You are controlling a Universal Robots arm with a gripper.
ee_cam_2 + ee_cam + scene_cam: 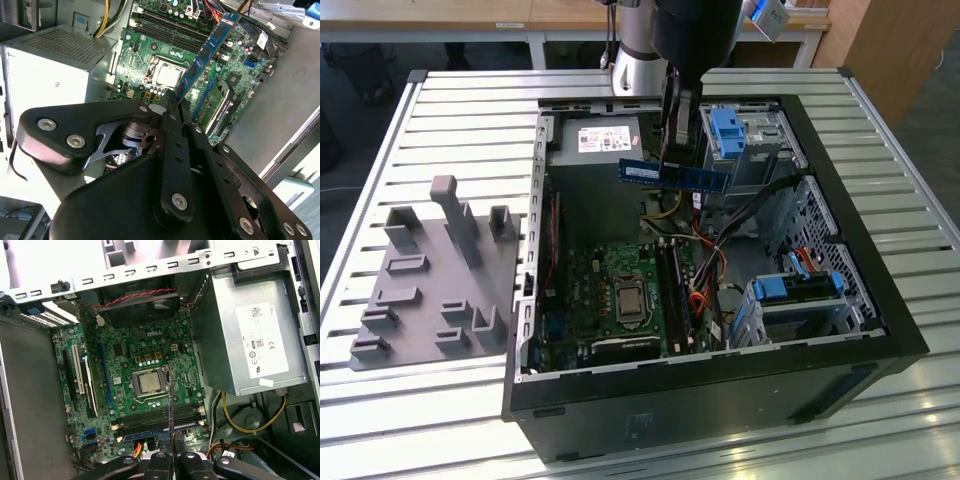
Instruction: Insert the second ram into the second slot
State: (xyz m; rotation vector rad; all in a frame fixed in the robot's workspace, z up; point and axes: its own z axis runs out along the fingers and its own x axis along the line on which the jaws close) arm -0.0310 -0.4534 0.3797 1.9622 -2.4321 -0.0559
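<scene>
Slatted table (440, 100), open computer case (885, 330); pincer (675, 160) clamped on second ram (640, 171) above motherboard (590, 290).

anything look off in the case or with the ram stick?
Nothing stands out. The gripper is shut on the blue ram stick, holding it on edge above the open case, clear of the motherboard and cables. No visible damage or loose parts.

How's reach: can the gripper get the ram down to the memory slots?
Probably yes. The gripper holds the second ram above the open case; the memory slots lie uncovered, though cables run close beside them.
</scene>
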